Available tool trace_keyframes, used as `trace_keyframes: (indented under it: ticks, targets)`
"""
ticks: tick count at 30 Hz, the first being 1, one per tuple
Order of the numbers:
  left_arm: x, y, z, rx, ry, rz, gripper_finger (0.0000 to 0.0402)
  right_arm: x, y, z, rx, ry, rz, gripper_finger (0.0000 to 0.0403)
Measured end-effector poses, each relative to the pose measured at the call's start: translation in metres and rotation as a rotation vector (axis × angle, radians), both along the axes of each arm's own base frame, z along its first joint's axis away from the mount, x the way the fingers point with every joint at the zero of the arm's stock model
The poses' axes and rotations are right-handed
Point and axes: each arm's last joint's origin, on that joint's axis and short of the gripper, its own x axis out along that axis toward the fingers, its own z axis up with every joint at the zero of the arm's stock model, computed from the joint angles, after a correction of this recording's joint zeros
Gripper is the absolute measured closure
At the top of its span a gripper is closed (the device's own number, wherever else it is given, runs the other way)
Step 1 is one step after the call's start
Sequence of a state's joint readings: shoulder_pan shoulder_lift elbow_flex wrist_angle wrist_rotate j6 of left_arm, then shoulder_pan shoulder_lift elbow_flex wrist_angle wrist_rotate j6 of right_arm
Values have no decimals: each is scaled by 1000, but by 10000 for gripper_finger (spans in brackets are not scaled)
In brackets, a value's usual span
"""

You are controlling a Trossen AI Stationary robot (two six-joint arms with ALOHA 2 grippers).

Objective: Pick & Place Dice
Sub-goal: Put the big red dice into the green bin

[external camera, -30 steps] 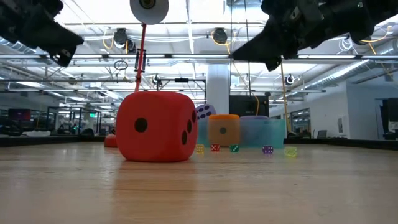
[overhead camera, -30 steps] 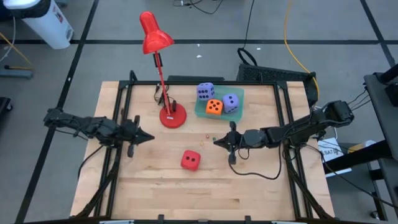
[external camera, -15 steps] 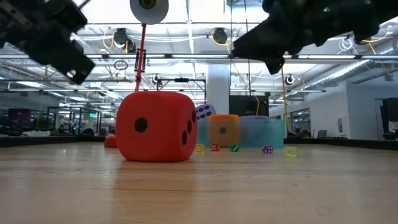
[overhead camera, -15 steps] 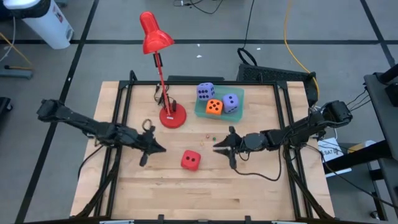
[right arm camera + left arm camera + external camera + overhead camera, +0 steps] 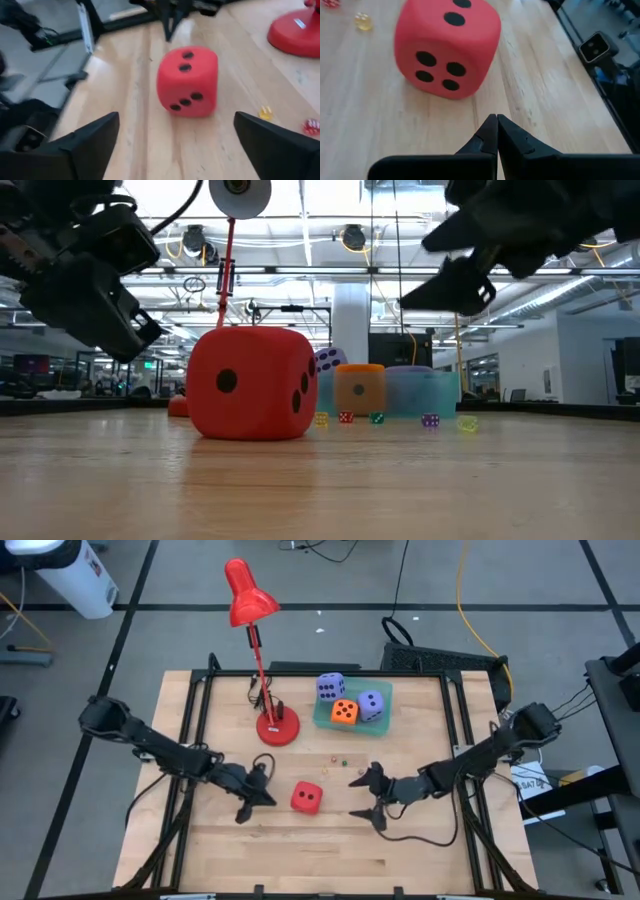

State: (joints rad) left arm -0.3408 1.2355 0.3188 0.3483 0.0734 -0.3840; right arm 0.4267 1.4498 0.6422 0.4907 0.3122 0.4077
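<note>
Both grippers had closed in on the red die [image 5: 306, 798] over the last second. The right gripper [image 5: 371, 797] had spread wide and empty, apparently lining up the grasp; the left gripper [image 5: 258, 798] stayed pinched shut, holding nothing.

Left gripper [image 5: 268, 796] is closing in on the red die [image 5: 306, 797] from the lamp side, fingers pressed together, now just beside it. Right gripper [image 5: 366, 795] is dropping toward the die's other side, its fingers spreading wide apart.
</note>
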Motion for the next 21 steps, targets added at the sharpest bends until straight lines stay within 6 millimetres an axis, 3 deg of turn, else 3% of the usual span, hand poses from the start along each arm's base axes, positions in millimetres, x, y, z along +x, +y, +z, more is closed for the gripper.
trace_keyframes:
  ticks: [7,13,21]
  targets:
    - [31,-9,-1,92,63,10,393,16,16,-34,-104,3,-27,8]
    - [49,-7,6,124,66,23,398,38,33,-47,-184,20,-106,3]
    - [63,3,14,142,34,52,395,59,31,-59,-189,43,-184,3]
